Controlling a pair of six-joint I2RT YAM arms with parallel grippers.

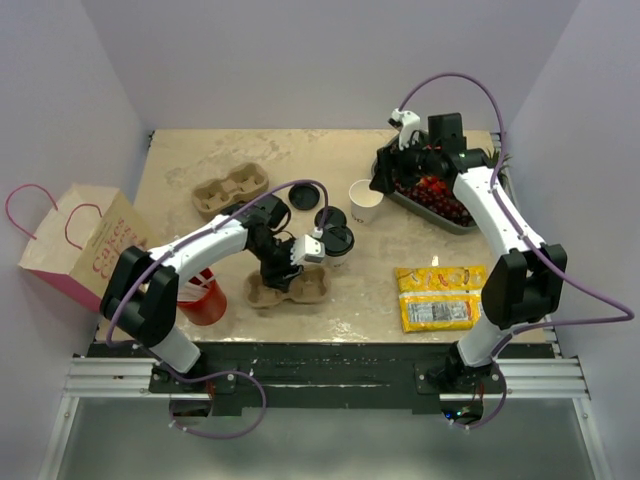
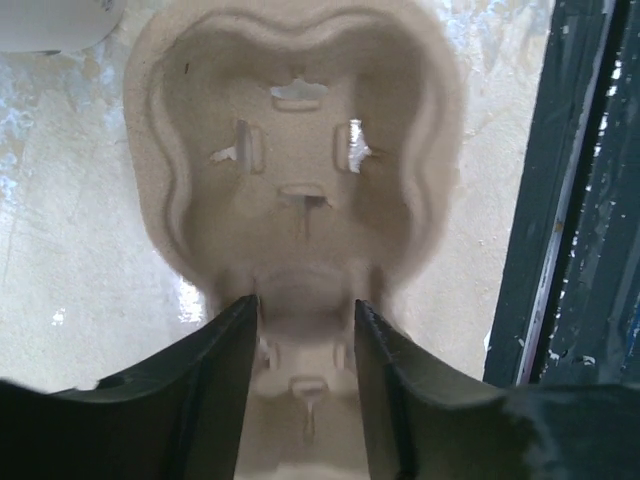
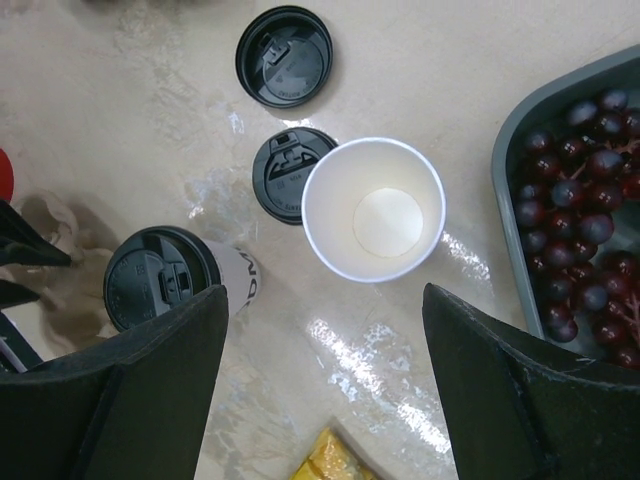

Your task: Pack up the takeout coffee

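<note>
From above, we take the pulp carrier (image 1: 312,288) nearest the arm bases as our landmark. The left gripper (image 1: 276,274) points down onto its middle; the takeout coffee (image 1: 339,243) stands upright on the table (image 1: 250,330) just beyond the carrier's right end, lid on, outside both wells. Farther beyond the carrier lie a loose black lid (image 1: 303,197) and a second lid (image 1: 330,217), then an open white cup (image 1: 366,201), with the right gripper (image 1: 385,172) hanging near it, well apart from the carrier. A grape tray (image 1: 470,222) sits far beyond and to the right, a yellow packet (image 1: 440,298) to the carrier's right, a red cup (image 1: 205,297) just to its left, a paper bag (image 1: 80,245) farther left, and a second carrier (image 1: 232,190) beyond it. In the left wrist view, the fingers (image 2: 225,385) stand partway apart on either side of the carrier's (image 2: 300,120) narrow waist; we cannot tell whether they pinch it or merely flank it. In the right wrist view, the right gripper (image 3: 322,300) is spread wide and holds nothing; the takeout coffee (image 3: 160,278) shows by its left finger, just beside a sliver of the carrier (image 3: 50,255), with the open white cup (image 3: 373,210) and both lids (image 3: 284,57) farther off.
</note>
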